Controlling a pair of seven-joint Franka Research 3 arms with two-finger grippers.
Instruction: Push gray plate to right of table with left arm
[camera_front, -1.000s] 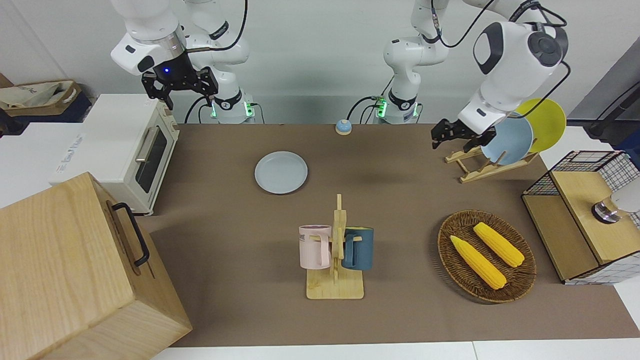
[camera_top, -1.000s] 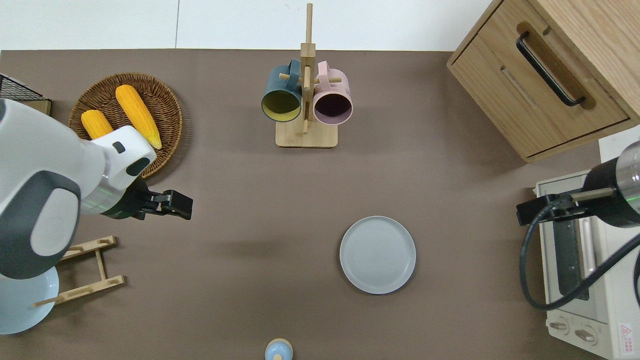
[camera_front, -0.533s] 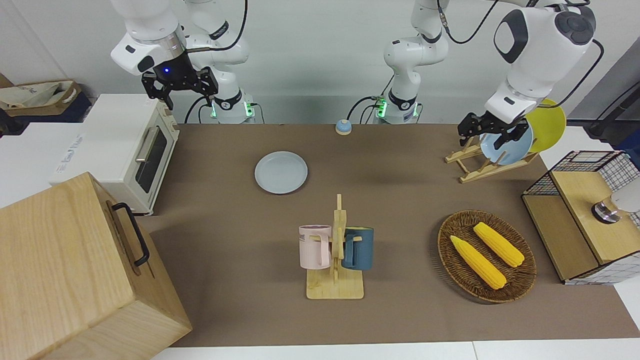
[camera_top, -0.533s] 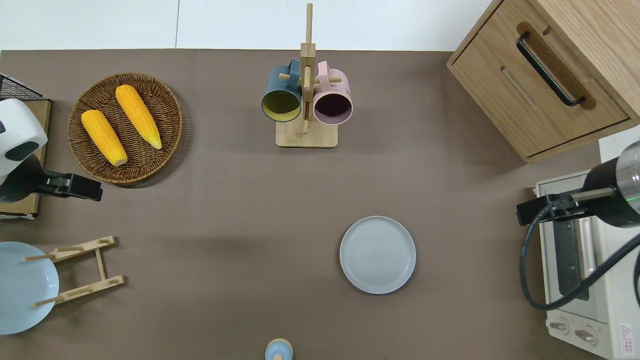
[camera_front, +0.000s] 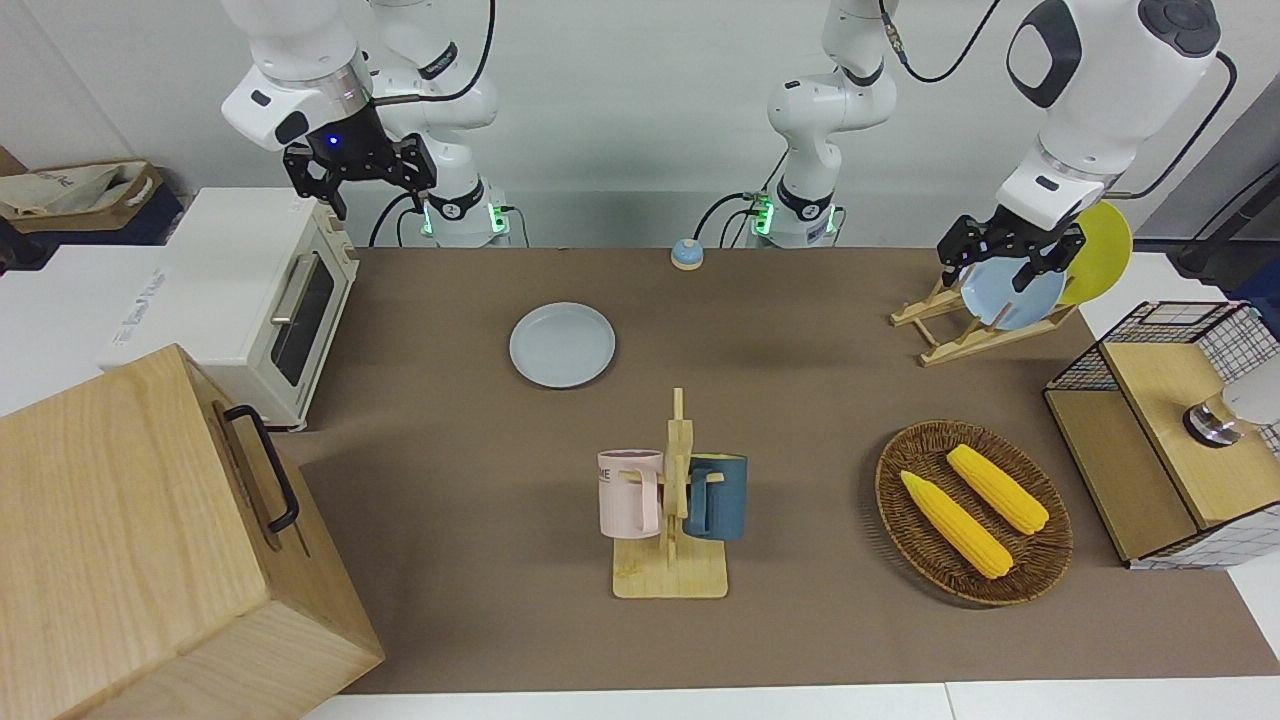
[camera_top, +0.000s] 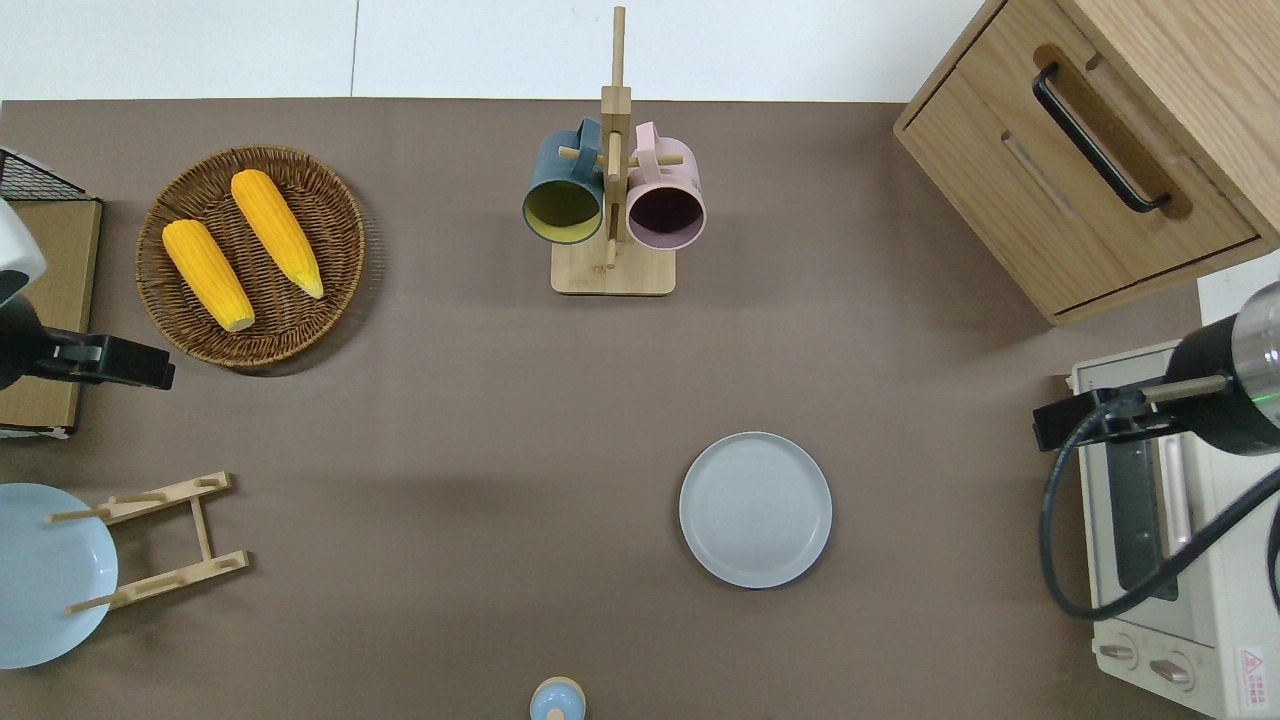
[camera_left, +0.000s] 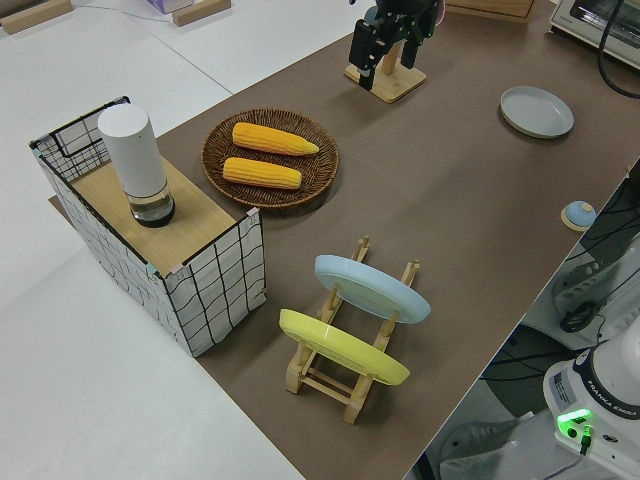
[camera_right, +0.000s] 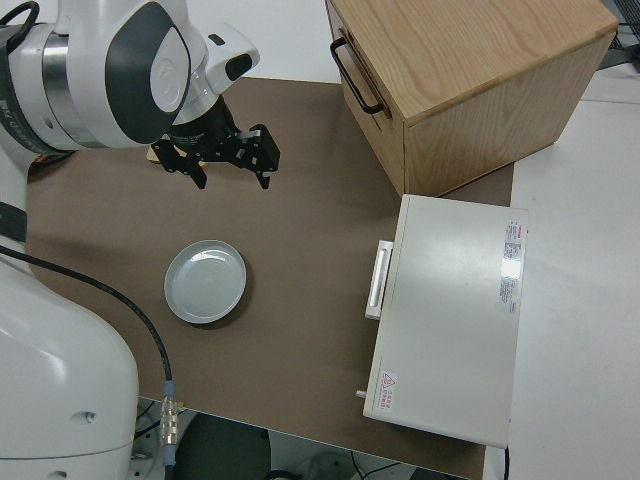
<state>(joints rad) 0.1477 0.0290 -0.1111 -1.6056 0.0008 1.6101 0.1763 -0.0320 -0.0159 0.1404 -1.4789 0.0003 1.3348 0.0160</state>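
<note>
In the front view, your gray plate (camera_front: 562, 345) lies flat on the table (camera_front: 800, 400), at about 11 o'clock from the mug rack (camera_front: 672, 520). The left gripper (camera_front: 1012, 265) hangs up by the sky-blue plate (camera_front: 1010, 300) that leans in the wooden rack. Its fingers are spread wide, holding nothing.

Overhead, the plate sits at 5 o'clock from the mug rack, well apart from that gripper. The gripper is at the view's 9 o'clock edge, over bare table just beside the wicker basket (camera_top: 250, 255).

In the right side view, the right gripper (camera_right: 222, 160) is parked with its fingers apart and empty.
</note>
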